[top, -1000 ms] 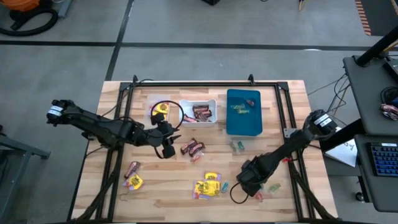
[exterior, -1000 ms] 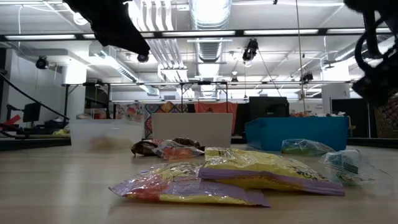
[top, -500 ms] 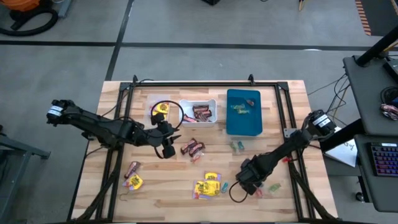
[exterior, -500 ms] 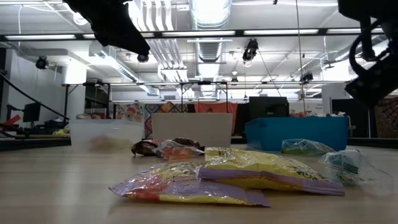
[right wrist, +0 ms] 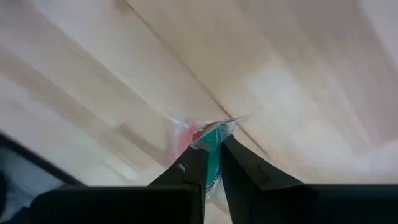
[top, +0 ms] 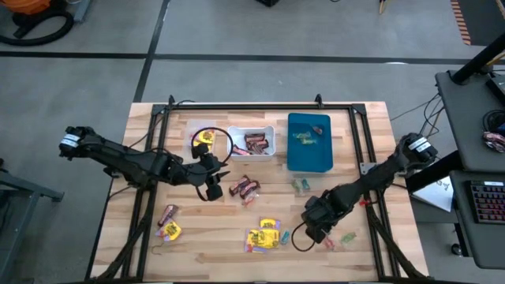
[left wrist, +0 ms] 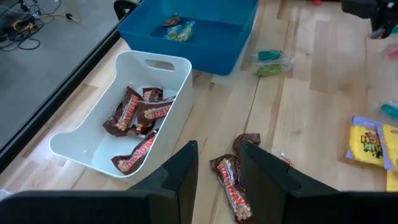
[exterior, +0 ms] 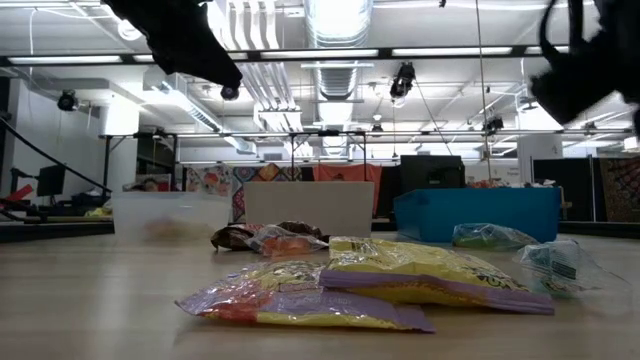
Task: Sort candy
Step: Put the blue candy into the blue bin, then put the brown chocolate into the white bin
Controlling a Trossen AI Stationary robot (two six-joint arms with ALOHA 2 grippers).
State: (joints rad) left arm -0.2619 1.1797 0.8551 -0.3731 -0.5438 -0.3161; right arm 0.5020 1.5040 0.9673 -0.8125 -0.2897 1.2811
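My right gripper [top: 314, 230] hangs over the table's near right part and is shut on a small teal-and-red wrapped candy [right wrist: 210, 138]. It is just a little above the tabletop. My left gripper [top: 215, 188] is open and empty over the middle of the table. Its fingers [left wrist: 217, 158] stand just short of a few dark brown-red bars [left wrist: 233, 186] that lie flat on the wood. Yellow packets [top: 264, 235] lie near the front edge. My right gripper pinches the teal-and-red candy's wrapper [right wrist: 214, 158] between its two fingers [right wrist: 186, 171]. One end of the wrapper sticks out past the fingertips. The fingers point down at the table, and the candy is lifted clear of the wood.
Along the far side stand a clear bin [top: 207, 140] with a yellow packet, a white bin [top: 254, 130] with brown bars and a blue bin [top: 309, 158] with green pieces. Loose green pieces [top: 300, 186], small pieces [top: 347, 237] and a yellow packet [top: 168, 229] lie on the wood.
My right gripper has gone up from the table, as the low view shows, and has closed. Its arm has swung a little toward the table's far side.
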